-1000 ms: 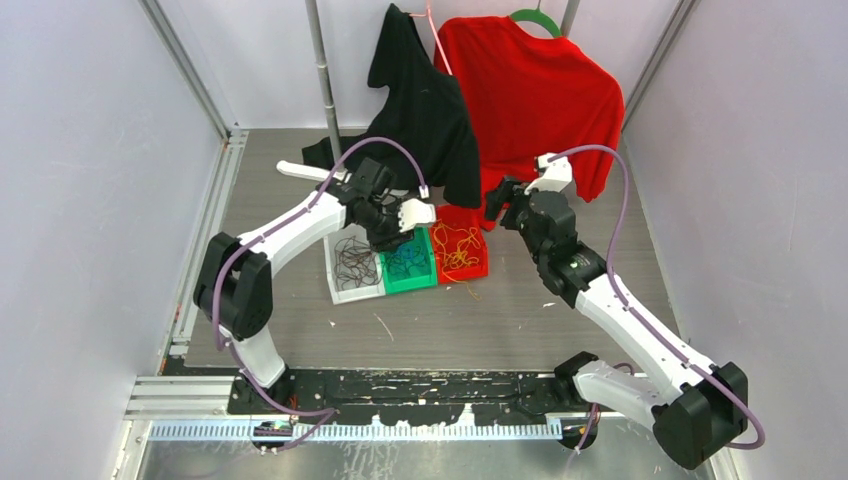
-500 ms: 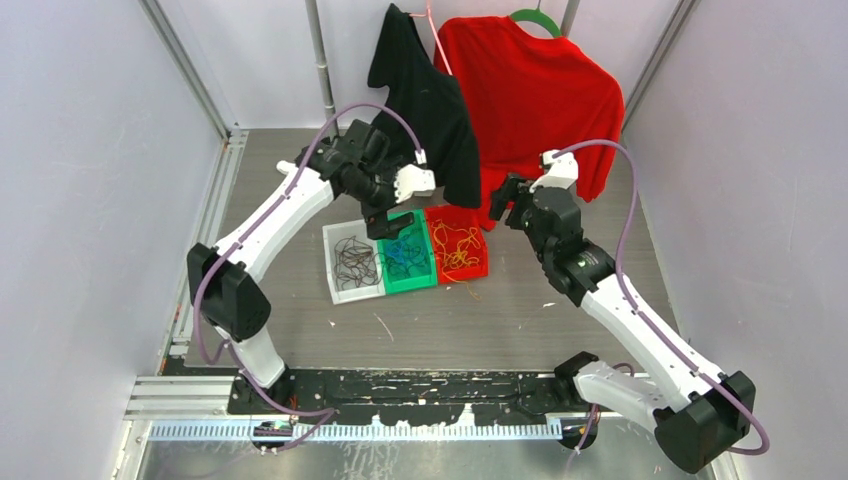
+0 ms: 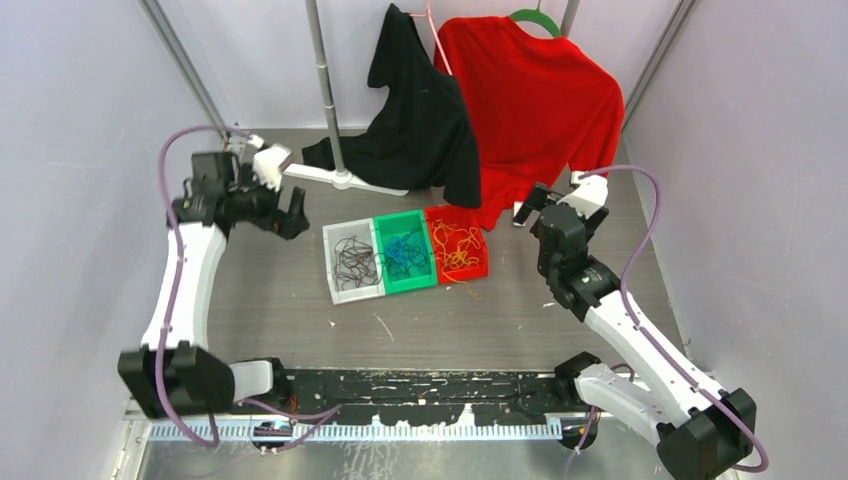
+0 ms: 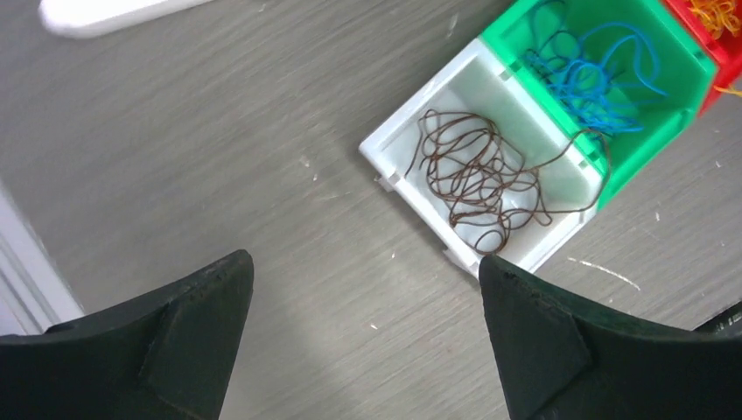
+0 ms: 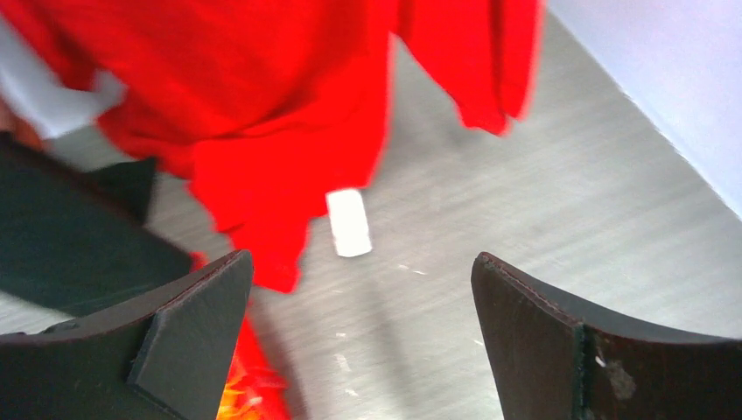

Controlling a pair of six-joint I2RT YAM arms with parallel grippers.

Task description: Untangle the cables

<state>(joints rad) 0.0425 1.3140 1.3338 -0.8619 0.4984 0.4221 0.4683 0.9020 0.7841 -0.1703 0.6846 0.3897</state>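
Three bins stand side by side mid-table. The white bin [image 3: 335, 285] holds dark brown cables [image 3: 354, 262], the green bin [image 3: 420, 280] blue cables [image 3: 404, 252], the red bin [image 3: 482, 270] yellow-orange cables [image 3: 457, 245]. One yellow strand [image 3: 468, 288] lies just outside the red bin. My left gripper [image 3: 283, 218] is open and empty, left of the bins. Its wrist view [image 4: 363, 262] shows the brown cables [image 4: 477, 175] and the blue ones [image 4: 595, 79]. My right gripper [image 3: 528, 207] is open and empty, right of the red bin, over bare floor [image 5: 363, 258].
A clothes rack pole [image 3: 325, 90] with a white foot [image 3: 320, 175] stands at the back. A black shirt [image 3: 420, 110] and a red shirt [image 3: 530, 90] hang from it, the red hem reaching down behind the red bin. Walls close in on both sides.
My left arm swung from above the green bin far out to the left, still open. My right gripper drew back a little to the right.
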